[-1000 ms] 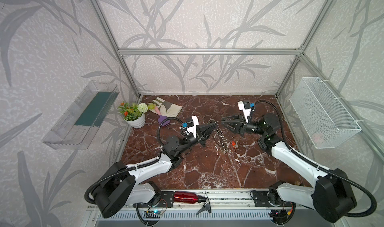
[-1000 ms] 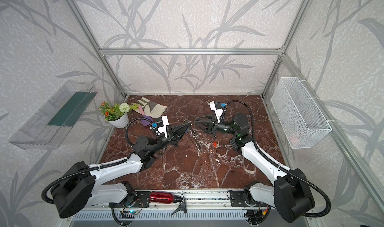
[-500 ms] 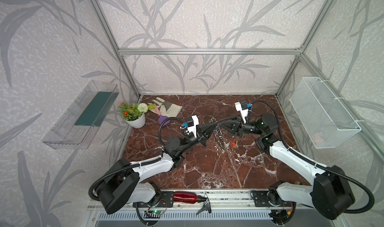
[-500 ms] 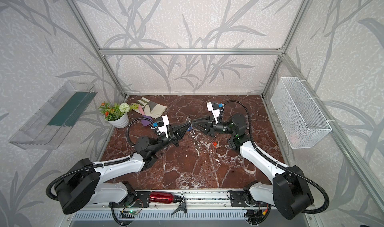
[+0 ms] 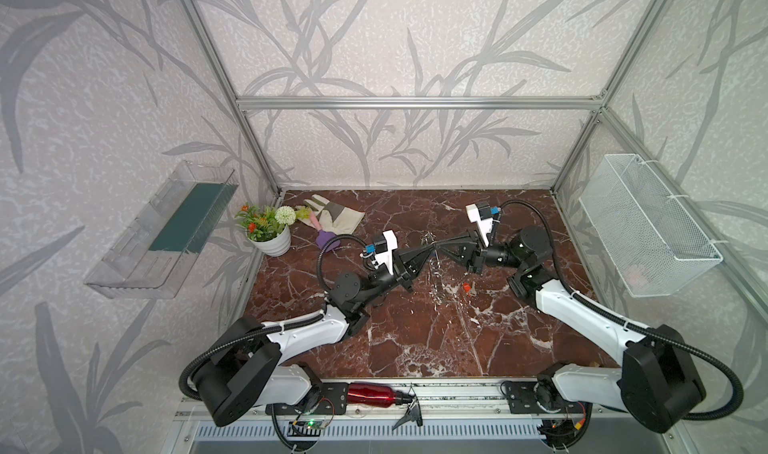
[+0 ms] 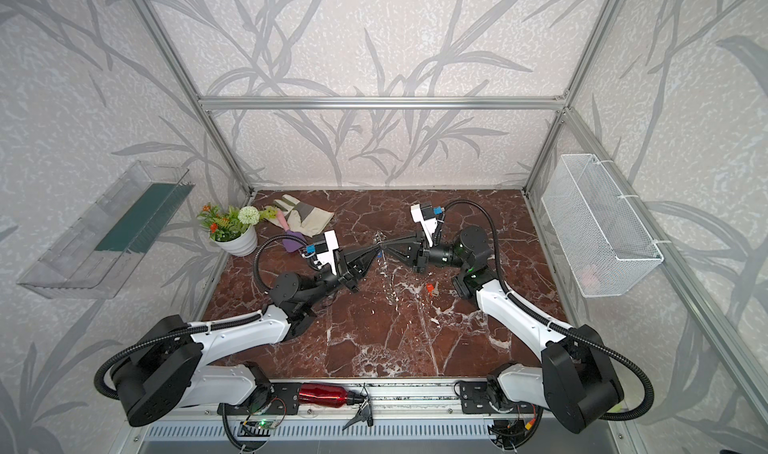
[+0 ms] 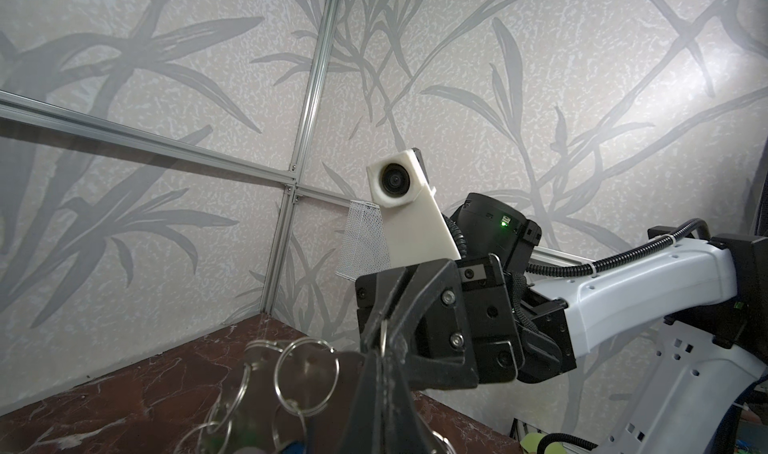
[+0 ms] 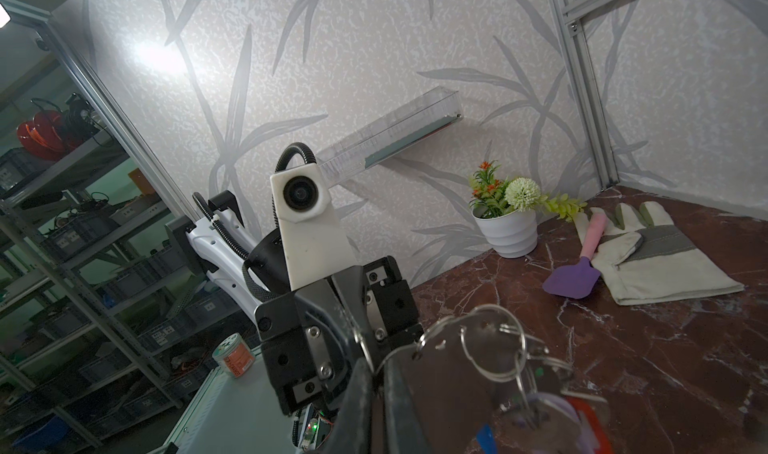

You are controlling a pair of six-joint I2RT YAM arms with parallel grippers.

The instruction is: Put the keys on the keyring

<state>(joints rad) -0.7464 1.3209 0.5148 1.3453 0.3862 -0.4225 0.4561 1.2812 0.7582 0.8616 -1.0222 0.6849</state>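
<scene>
In the middle of both top views my two grippers meet tip to tip above the table. The left gripper (image 5: pixel 429 249) (image 7: pixel 380 375) is shut on the keyring (image 7: pixel 307 369), a grey plate edged with metal split rings that hangs in the air (image 5: pixel 434 261). Opposite it, the right gripper (image 5: pixel 441 246) (image 8: pixel 376 383) is shut on the same keyring (image 8: pixel 449 373) at one of its rings. Keys with blue (image 8: pixel 484 435), red and green tags dangle from the rings. A key with a red-orange tag (image 5: pixel 467 287) lies on the marble table (image 5: pixel 415 331) under the right arm.
At the back left stand a white flower pot (image 5: pixel 272 240), a work glove (image 5: pixel 336 215) and a purple trowel (image 5: pixel 328 240). A wire basket (image 5: pixel 648 227) hangs on the right wall, a clear shelf (image 5: pixel 166 231) on the left. A red bottle (image 5: pixel 372 393) lies on the front rail.
My right gripper has moved left up to the left gripper's tip and closed from open onto the keyring. The left gripper stayed shut and shifted a little.
</scene>
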